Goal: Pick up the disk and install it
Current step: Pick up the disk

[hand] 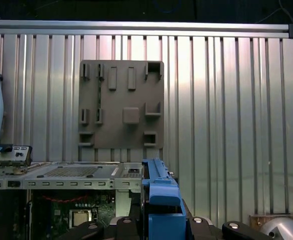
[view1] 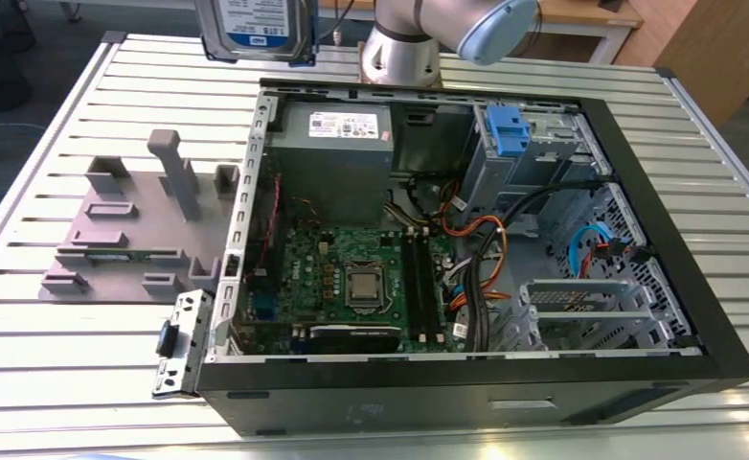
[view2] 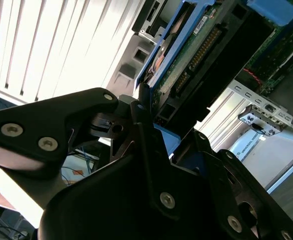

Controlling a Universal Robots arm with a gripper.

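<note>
The disk [view1: 257, 29], a silver-grey drive with a white-and-blue label in a blue bracket, hangs high above the table's far edge, just beyond the case's back left corner in the exterior view. In the second wrist view the disk [view2: 196, 55] shows its circuit-board underside and connector, and my gripper [view2: 169, 135] is shut on its blue bracket. The first wrist view shows the bracket's blue edge [hand: 161, 192] standing up between the black fingers [hand: 206, 227].
An open computer case [view1: 656, 201] lies on the slatted metal table [view1: 119, 374]. Inside are a grey power supply [view1: 329, 144], a motherboard [view1: 349, 278] and a drive bay with a blue latch [view1: 508, 129]. A grey fixture plate [view1: 132, 230] sits to the exterior view's left, with a loose metal bracket [view1: 180, 340] nearby.
</note>
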